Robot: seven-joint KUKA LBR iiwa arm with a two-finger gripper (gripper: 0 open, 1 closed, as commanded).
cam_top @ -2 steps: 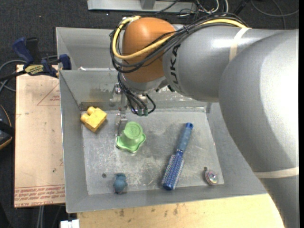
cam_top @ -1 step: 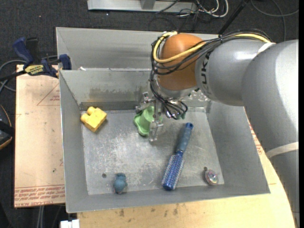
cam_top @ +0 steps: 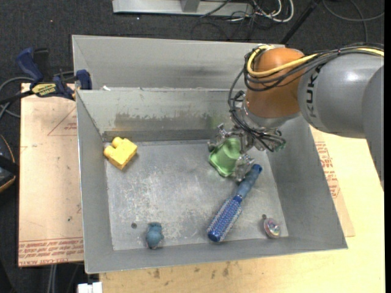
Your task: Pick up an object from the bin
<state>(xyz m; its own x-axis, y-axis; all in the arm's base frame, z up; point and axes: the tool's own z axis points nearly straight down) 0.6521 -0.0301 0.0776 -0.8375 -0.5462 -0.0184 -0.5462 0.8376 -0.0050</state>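
1. The gripper (cam_top: 231,154) stands at about 2 o'clock on the floor of the bin (cam_top: 153,110), closed at a narrow gap on a green translucent thing (cam_top: 223,161), which sits between its fingers. Whether the green thing is already clear of the floor I cannot tell.
2. Risk, the grip: the green thing looks smooth and rounded, so I judge it could slide out or turn between the fingers on the way up. A hold low or off its middle would cause that.
3. Risk, the neighbour: the handle end of a blue brush (cam_top: 232,207) lies just beside the green thing, at its 4 o'clock. It may be touching the gripper, though that is hard to make out. A lift could catch the handle and drag or flip the brush.
4. Risk, the wall: the gripper works near the bin's right-hand slope, so a sideways pull toward 3 o'clock could scrape the thing against it.
5. In the bin besides:
   - the brush lies aslant from 3 to 5 o'clock, bristle end lowest;
   - a yellow block (cam_top: 120,152) sits at 10 o'clock, well apart;
   - a blue-grey lump (cam_top: 154,235) lies at 7 o'clock, near the front wall;
   - a small round trinket (cam_top: 272,227) lies in the 5 o'clock corner.
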